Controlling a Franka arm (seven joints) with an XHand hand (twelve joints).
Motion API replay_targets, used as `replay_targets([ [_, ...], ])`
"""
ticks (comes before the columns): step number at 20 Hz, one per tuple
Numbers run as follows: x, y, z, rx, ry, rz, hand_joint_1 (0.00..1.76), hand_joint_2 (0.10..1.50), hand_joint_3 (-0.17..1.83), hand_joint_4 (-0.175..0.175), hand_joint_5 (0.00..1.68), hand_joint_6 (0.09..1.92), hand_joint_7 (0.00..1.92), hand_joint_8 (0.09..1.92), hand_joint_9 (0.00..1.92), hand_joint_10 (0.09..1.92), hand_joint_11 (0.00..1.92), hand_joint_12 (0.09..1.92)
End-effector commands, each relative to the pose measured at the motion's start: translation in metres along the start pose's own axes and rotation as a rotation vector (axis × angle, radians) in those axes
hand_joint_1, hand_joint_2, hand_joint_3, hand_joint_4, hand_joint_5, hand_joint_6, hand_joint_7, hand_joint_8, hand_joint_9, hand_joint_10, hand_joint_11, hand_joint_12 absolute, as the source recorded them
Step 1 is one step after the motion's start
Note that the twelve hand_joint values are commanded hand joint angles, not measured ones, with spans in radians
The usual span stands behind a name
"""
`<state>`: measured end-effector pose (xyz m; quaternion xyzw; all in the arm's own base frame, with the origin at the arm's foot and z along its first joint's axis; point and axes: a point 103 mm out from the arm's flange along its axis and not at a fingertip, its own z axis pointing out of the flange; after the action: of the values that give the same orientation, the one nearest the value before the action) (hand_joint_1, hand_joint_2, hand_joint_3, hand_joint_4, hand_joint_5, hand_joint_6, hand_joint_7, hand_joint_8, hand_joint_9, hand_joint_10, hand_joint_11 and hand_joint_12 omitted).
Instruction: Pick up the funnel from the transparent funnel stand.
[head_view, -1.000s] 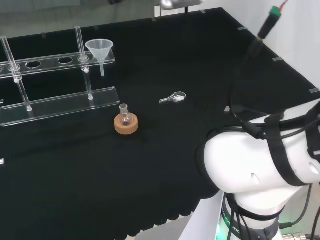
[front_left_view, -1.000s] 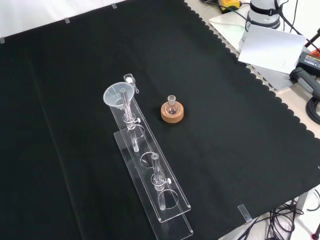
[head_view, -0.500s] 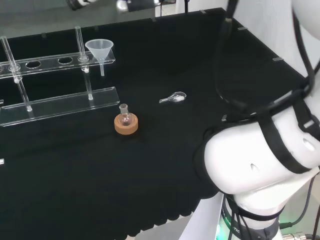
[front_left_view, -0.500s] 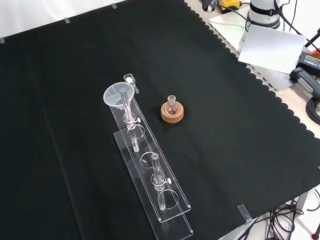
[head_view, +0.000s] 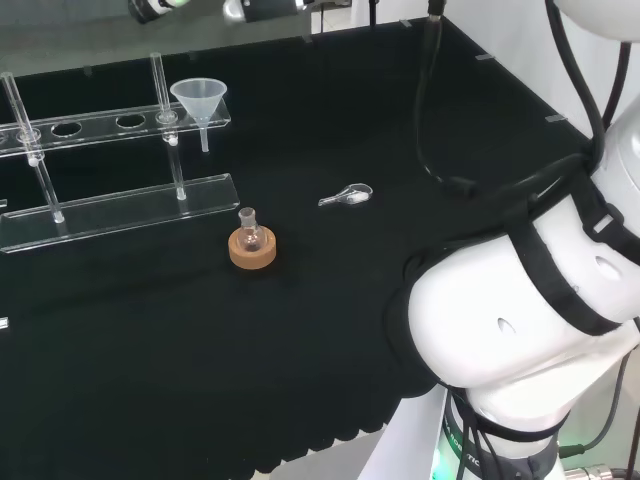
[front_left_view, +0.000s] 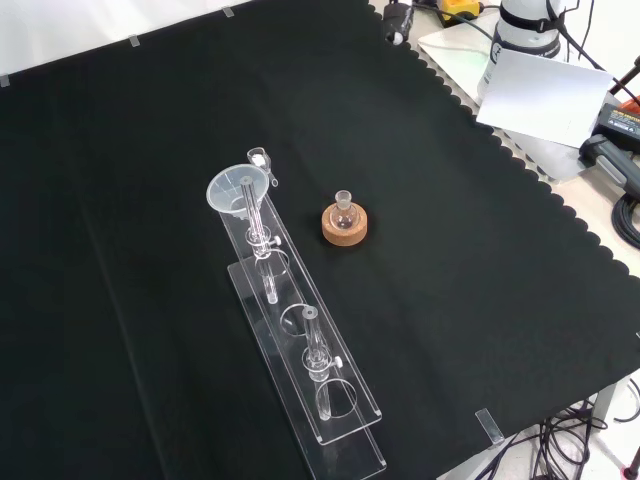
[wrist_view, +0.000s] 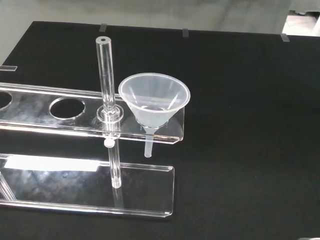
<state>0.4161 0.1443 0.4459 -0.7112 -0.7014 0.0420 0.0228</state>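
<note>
A clear plastic funnel (head_view: 198, 100) sits in the end hole of the transparent stand's (head_view: 100, 125) upper shelf, spout pointing down. In the front view the funnel (front_left_view: 238, 190) is at the far end of the stand (front_left_view: 330, 420). The wrist view shows the funnel (wrist_view: 154, 99) close up beside an upright rod of the stand (wrist_view: 60, 107), with nothing touching it. Part of the hand (head_view: 262, 8) shows at the top edge of the head view, high above the funnel and apart from it. A dark part of the hand (front_left_view: 398, 20) enters at the top of the front view.
A small round flask on a cork ring (head_view: 252, 245) stands on the cloth in front of the stand. A small glass spoon (head_view: 347, 195) lies to its right. The arm's white links (head_view: 520, 330) bulk at the right of the head view.
The arm has swung round. Its hand has come in at the top edge of the head view and moved left toward the stand. The funnel and the ware have not moved.
</note>
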Motion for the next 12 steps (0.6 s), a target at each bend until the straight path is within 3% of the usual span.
replay_targets([
  [1,-0.026,0.032,0.02,0.03,0.023,-0.038,0.35,0.59,0.0,0.014,0.0,0.09,0.0,0.09,0.0,0.09,0.04,0.09],
  [4,-0.032,0.049,0.029,0.039,0.023,-0.06,0.35,0.59,0.0,0.013,0.0,0.09,0.0,0.09,0.0,0.09,0.06,0.09],
  [7,-0.035,0.069,0.041,0.058,0.027,-0.078,0.36,0.59,0.0,0.015,0.0,0.09,0.0,0.09,0.0,0.09,0.01,0.43],
  [12,-0.032,0.098,0.058,0.114,0.036,-0.121,0.37,0.59,0.0,0.014,0.0,0.09,0.0,0.09,0.0,0.09,0.0,0.63],
])
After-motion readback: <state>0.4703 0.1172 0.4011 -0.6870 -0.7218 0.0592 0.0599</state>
